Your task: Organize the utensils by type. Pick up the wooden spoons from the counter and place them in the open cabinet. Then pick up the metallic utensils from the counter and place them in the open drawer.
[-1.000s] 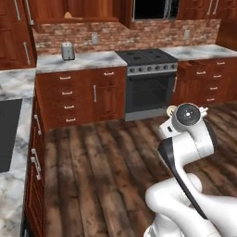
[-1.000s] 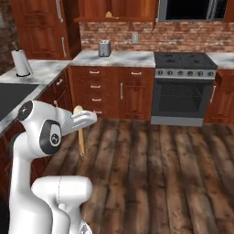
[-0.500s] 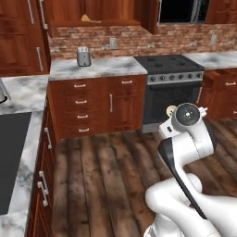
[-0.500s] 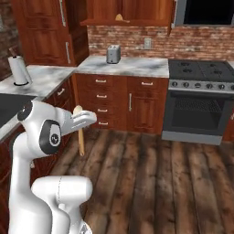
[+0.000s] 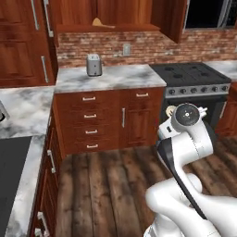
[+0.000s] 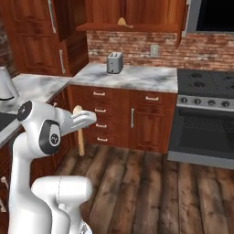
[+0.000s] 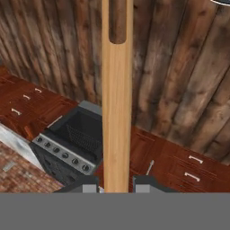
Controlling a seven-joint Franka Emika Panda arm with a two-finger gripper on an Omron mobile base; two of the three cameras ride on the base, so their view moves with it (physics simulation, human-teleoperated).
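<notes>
the robot's two-finger gripper (image 7: 116,187), its small dark finger tips (image 7: 144,184) set narrowly either side of a pale tan wooden spoon (image 7: 116,99), grips the neck just below the bowl, the long shaft running straight away from the hand toward the dark plank floor (image 7: 188,67). in the right base view the same spoon (image 6: 80,132) hangs bowl-up beside the white arm (image 6: 48,130), well clear of the white marble counter (image 6: 130,77) across the kitchen. above that counter, the open reddish-brown wall cabinet (image 6: 132,28) already holds a second, orange-brown wooden spoon (image 6: 123,22) on its lower shelf, seen too in the left base view (image 5: 100,22). a small silver toaster (image 5: 94,65) stands on the counter beneath it, a black-fronted stove (image 6: 205,123) to its right.

the step in hand looks to be carrying this spoon to the cabinet. doing it well likely means raising the spoon above shelf level before reaching in, keeping the long shaft from catching the shelf edge or the cabinet door, and setting it down beside the first spoon rather than on it, releasing only once it rests flat.
</notes>
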